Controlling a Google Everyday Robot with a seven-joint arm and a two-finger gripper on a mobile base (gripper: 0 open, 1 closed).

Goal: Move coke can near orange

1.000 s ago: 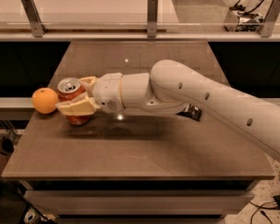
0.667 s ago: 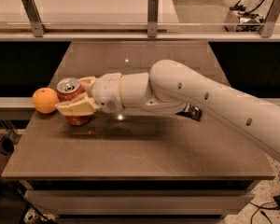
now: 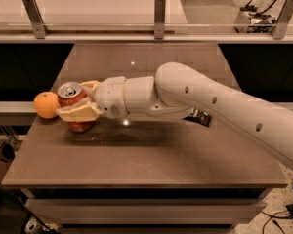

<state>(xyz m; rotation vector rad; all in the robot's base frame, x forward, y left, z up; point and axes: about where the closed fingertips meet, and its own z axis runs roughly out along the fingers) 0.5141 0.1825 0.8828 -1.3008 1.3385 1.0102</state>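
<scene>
The red coke can (image 3: 73,97) with its silver top stands upright on the brown table (image 3: 146,155), at the left side. The orange (image 3: 46,105) sits right beside it at the table's left edge, almost touching. My gripper (image 3: 79,100) reaches in from the right on the white arm (image 3: 210,101). Its cream fingers (image 3: 79,112) lie on either side of the can, one in front and one behind, opening around its body.
A flat dark wrapper (image 3: 200,116) lies on the table behind the arm, partly hidden. A glass rail with metal posts (image 3: 159,16) runs along the back. The table's left edge is close to the orange.
</scene>
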